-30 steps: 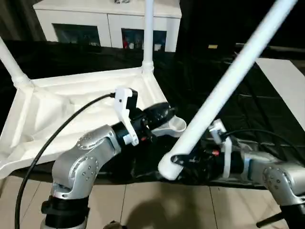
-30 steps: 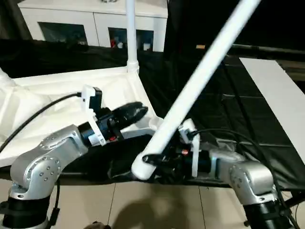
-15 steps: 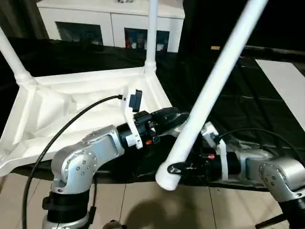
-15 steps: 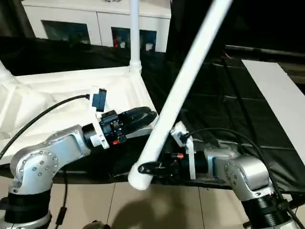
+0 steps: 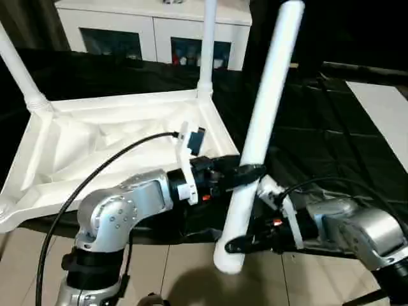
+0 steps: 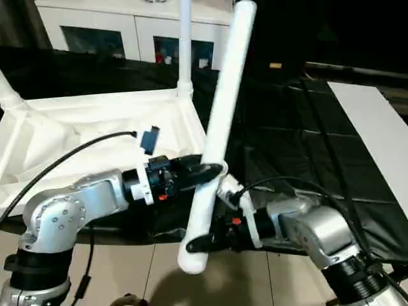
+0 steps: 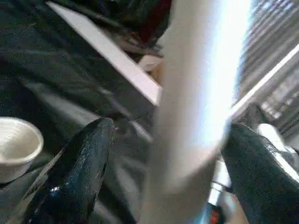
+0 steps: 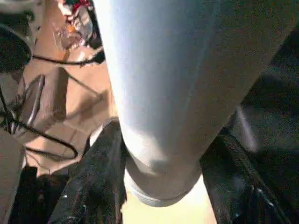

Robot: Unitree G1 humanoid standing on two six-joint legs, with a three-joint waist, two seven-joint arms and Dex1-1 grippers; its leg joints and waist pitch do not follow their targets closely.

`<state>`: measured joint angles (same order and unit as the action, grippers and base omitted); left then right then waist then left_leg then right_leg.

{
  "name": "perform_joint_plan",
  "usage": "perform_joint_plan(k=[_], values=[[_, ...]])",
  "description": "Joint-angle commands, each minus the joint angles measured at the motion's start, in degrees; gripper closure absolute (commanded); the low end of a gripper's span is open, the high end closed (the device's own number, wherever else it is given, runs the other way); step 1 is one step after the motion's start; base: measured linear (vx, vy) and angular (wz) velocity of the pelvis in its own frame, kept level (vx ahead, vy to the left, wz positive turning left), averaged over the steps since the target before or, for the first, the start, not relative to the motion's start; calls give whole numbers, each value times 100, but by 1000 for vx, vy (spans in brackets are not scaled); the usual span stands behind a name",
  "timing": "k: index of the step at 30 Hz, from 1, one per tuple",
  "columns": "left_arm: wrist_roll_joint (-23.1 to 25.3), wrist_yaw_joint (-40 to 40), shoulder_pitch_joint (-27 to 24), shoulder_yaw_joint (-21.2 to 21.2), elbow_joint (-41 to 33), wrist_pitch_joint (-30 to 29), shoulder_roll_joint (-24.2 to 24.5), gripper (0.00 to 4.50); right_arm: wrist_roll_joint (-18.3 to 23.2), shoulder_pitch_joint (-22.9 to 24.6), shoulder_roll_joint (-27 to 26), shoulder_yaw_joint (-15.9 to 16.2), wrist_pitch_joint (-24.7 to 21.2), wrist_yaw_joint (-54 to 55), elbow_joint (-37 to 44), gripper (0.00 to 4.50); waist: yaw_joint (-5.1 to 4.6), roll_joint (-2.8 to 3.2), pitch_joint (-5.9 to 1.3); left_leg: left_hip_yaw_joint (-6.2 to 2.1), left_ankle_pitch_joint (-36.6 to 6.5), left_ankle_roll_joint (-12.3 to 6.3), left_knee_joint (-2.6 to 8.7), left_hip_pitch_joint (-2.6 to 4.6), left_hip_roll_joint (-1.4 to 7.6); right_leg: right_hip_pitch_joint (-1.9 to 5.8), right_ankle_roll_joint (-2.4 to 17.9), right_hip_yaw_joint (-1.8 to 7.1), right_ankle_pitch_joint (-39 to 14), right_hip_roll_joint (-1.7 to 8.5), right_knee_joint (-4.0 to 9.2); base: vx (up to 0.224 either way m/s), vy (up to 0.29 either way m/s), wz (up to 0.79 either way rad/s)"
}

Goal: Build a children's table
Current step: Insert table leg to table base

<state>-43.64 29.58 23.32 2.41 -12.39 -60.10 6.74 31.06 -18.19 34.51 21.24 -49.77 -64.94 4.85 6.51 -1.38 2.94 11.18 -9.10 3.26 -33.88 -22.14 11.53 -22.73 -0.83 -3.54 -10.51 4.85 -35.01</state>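
In front of the robot, over the near edge of the black-covered work surface (image 5: pixel 331 146), a loose white leg (image 5: pixel 258 140) stands steeply, its thick end low over the tiled floor (image 5: pixel 185 274) and its narrow end high against the dark background. The right gripper (image 5: pixel 239 244) is clenched on this leg near the thick end; in the right wrist view its two black fingers (image 8: pixel 93 177) press against either side of the round shaft (image 8: pixel 173 79). The left gripper (image 5: pixel 245 171) sits higher up the same leg, about midway along it, with its jaws spread; in the left wrist view the fingers (image 7: pixel 79 163) stand on either side of the shaft (image 7: pixel 196 93) with a gap on one side, so it brackets the leg without squeezing it. To the left lies the tabletop (image 5: pixel 83 153), underside up, ribs showing, with two legs already upright in its far corner sockets: one (image 5: pixel 207 44) at the far right corner, another (image 5: pixel 19 70) at the far left. Its near right corner socket (image 7: pixel 16 144) lies just beside the left gripper. A white cabinet (image 5: pixel 153 32) with dark glass doors stands behind.
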Motion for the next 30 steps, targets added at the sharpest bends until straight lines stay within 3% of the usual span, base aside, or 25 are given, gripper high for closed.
perform_joint_plan(k=[1, 3, 6, 10, 16, 21, 24, 30], values=[[70, -115, 158, 2, 85, 31, -48, 25, -113, -167, 78, 54, 135, -60, 118, 260, 9, -74, -344, -107, -1468, 148, 386, 113, 157, 210, 570, 221, -2073, 288, 528, 0, 0, 0], [13, -114, 156, -44, 101, 48, -84, 22, -120, -177, 70, 60, 146, -60, 115, 260, 11, -66, -342, -111, -1455, 144, 389, 108, 161, 212, 608, 221, -2055, 292, 523, 0, 0, 0], [-185, -122, 162, -239, 111, 74, -192, 56, -147, -200, 54, 63, 191, -78, 87, 260, 11, -91, -348, -103, -1398, 126, 379, 103, 162, 218, 689, 224, -1909, 290, 507, 0, 0, 0], [-263, -145, 167, -352, 104, 124, -236, 85, -194, -223, 8, 63, 241, -88, 42, 260, 9, -74, -346, -105, -1414, 115, 380, 108, 160, 218, 712, 220, -1913, 289, 501, 0, 0, 0], [-292, -89, 120, -289, 41, 58, -219, 136, -243, -196, -84, 54, 373, -47, 27, 260, 14, -78, -354, -102, -1377, 106, 377, 109, 161, 223, 726, 224, -1801, 287, 490, 0, 0, 0], [-294, -114, 120, -295, 35, 104, -226, 145, -281, -228, -132, 55, 398, -34, -13, 260, 14, -77, -356, -101, -1353, 105, 378, 113, 164, 226, 770, 224, -1727, 285, 477, 0, 0, 0], [-361, -99, 162, -353, 70, 170, -241, 180, -332, -252, -170, 38, 478, -21, -70, 260, 13, -82, -353, -97, -1370, 111, 375, 112, 158, 223, 747, 225, -1811, 290, 488, 0, 0, 0], [-309, -311, 262, -580, 146, 372, -328, 225, -277, -287, -479, -325, 621, 358, -271, 260, 8, -94, -354, -97, -1432, 136, 376, 119, 155, 207, 748, 220, -1880, 292, 496, 0, 0, 0]])
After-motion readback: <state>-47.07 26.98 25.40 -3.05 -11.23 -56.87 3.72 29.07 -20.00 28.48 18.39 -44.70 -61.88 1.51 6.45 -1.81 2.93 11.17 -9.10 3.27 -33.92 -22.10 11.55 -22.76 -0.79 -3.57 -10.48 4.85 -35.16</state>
